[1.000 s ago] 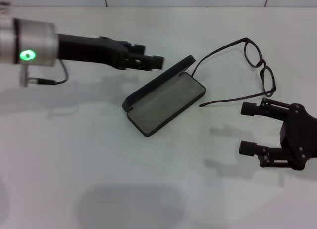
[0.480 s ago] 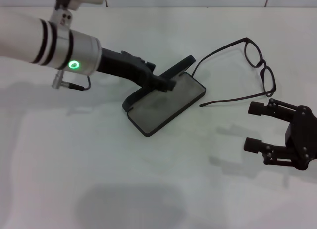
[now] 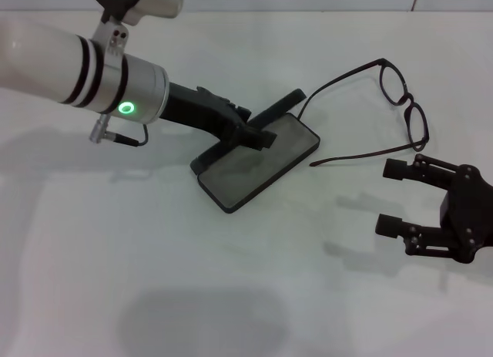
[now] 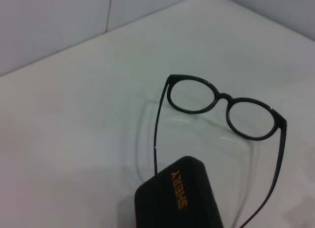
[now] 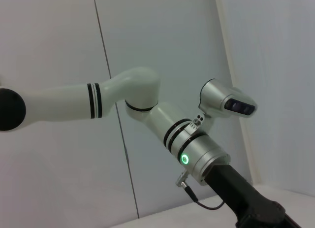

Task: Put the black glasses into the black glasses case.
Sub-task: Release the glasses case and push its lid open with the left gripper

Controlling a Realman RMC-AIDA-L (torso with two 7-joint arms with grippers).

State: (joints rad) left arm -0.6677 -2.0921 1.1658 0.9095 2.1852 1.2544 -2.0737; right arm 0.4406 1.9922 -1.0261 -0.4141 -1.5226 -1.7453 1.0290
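1. White counter [image 3: 154,280], pale panelled wall [image 5: 162,41] behind.
2. Open black glasses case [image 3: 258,160] at frame centre – long axis running lower left to upper right.
3. Black glasses [image 3: 385,110] at upper right, temples unfolded, pointing toward the case.
4. Left claw [image 3: 258,133] at the case lid – its spread cannot be told; right claw [image 3: 394,197] spread wide at lower right.

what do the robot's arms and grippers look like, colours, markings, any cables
The left arm is white with two black bands, then a silver cuff with a green ring light and a thin looped cable. Its left gripper is black and slim. The right gripper is black, with blocky linked fingers.
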